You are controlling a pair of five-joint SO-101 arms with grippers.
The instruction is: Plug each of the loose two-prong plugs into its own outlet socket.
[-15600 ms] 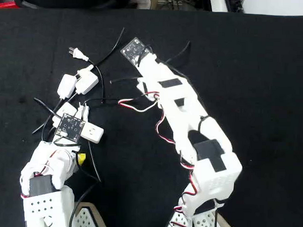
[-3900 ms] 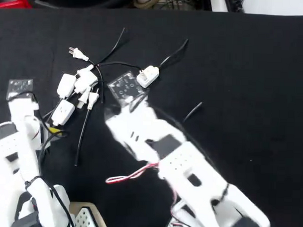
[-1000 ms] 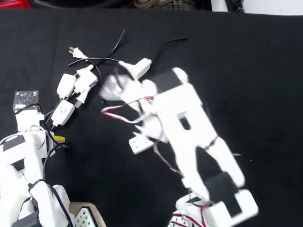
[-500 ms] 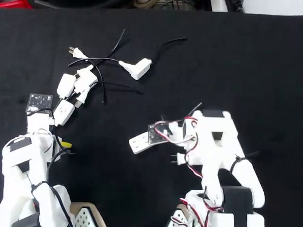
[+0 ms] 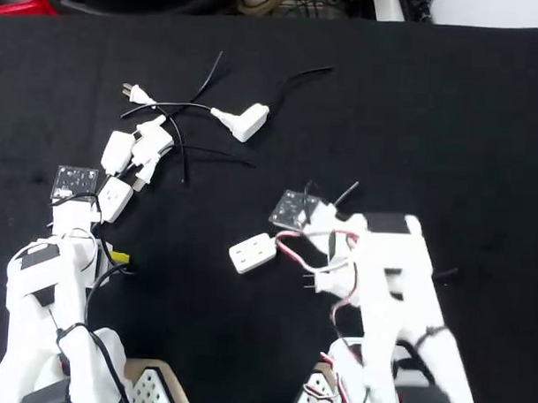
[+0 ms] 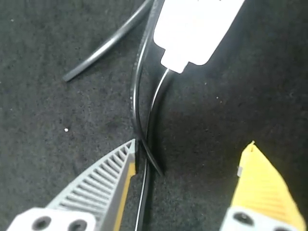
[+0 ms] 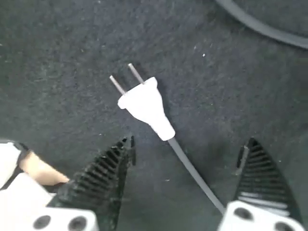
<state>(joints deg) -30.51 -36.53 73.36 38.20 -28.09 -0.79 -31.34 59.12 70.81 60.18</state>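
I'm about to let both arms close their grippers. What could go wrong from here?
1. The right gripper, open, straddles the cord behind the white plug, not the plug's body. Closing here would likely pinch the cord, leaving the prongs hard to aim.
2. Black cables lie just inside the open left gripper, with the white connector beyond its tips. Closing may catch the cables and drag the connector.

A white two-prong plug (image 7: 142, 103) lies on the black cloth (image 7: 57, 43) just ahead of the spread fingers (image 7: 103, 175)
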